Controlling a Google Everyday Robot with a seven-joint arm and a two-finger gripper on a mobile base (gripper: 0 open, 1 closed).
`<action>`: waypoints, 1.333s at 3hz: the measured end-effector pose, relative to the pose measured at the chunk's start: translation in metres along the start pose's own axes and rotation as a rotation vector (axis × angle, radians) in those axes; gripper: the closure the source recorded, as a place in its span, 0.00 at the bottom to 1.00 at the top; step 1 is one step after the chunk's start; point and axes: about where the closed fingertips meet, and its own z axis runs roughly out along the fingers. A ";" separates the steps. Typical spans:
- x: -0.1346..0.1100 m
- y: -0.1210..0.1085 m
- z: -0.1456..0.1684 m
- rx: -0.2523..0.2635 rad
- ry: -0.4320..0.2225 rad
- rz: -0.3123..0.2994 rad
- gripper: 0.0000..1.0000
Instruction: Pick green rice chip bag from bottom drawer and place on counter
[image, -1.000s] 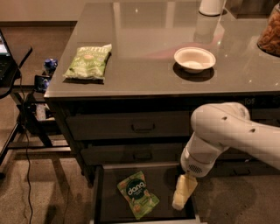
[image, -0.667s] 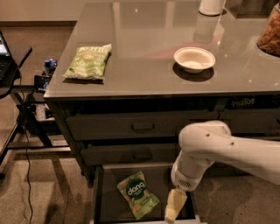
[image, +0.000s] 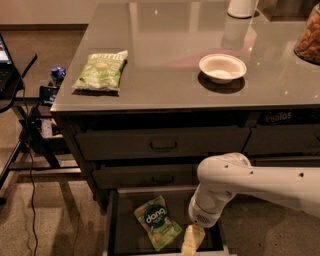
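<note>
Arm (image: 260, 182) has swung left and lower over the last second. The claw (image: 192, 241) is now above the bottom drawer (image: 116, 225), just right of the green chip bag (image: 156, 223), with no contact seen. Claw released or clenched: cannot tell.

Bag lies flat on the drawer floor, tilted, left of centre. Small crinkly green pouch; dark round "dang" logo in white letters, tan chips pictured below it.

Judged light, soft and air-puffed, with slick film and brittle contents, so a gentle pinch. Best hold is likely the right edge nearest the claw, or a crimped end seam, where the film bunches rather than slides.

Desk (image: 165, 65) above carries a paler green bag (image: 101, 70) and a white bowl (image: 222, 67); the stretch between them looks enough for set-down.
</note>
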 end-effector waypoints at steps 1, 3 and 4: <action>-0.004 0.000 0.031 -0.011 -0.022 -0.030 0.00; -0.031 -0.045 0.116 0.008 -0.137 0.033 0.00; -0.031 -0.045 0.116 0.008 -0.137 0.033 0.00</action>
